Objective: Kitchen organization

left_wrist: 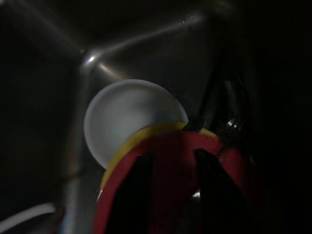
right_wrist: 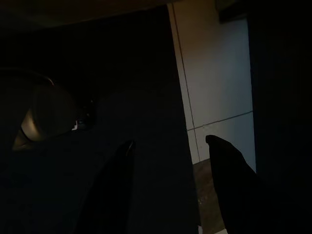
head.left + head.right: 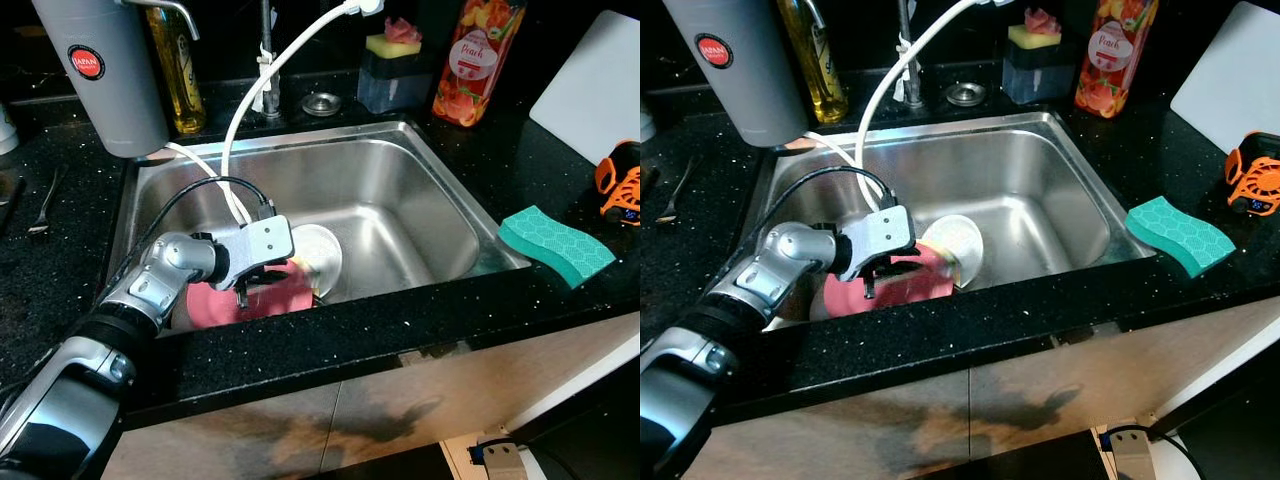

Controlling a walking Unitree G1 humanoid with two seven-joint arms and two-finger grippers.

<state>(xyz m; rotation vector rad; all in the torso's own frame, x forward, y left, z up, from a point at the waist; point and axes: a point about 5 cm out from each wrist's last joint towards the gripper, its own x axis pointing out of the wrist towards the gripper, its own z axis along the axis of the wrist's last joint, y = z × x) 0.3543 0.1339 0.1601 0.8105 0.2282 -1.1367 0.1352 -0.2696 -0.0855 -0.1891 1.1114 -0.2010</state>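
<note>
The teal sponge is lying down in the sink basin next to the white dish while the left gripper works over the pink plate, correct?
Not quite. The teal sponge lies on the black countertop to the right of the sink, not in the basin; the left eye view shows it. The rest holds: the left gripper is over the pink plate, with the white dish beside it.

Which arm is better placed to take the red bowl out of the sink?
Left. The left gripper is already down in the steel sink, its fingers open over the red bowl with yellow rim. The right gripper hangs beside the cabinet.
</note>
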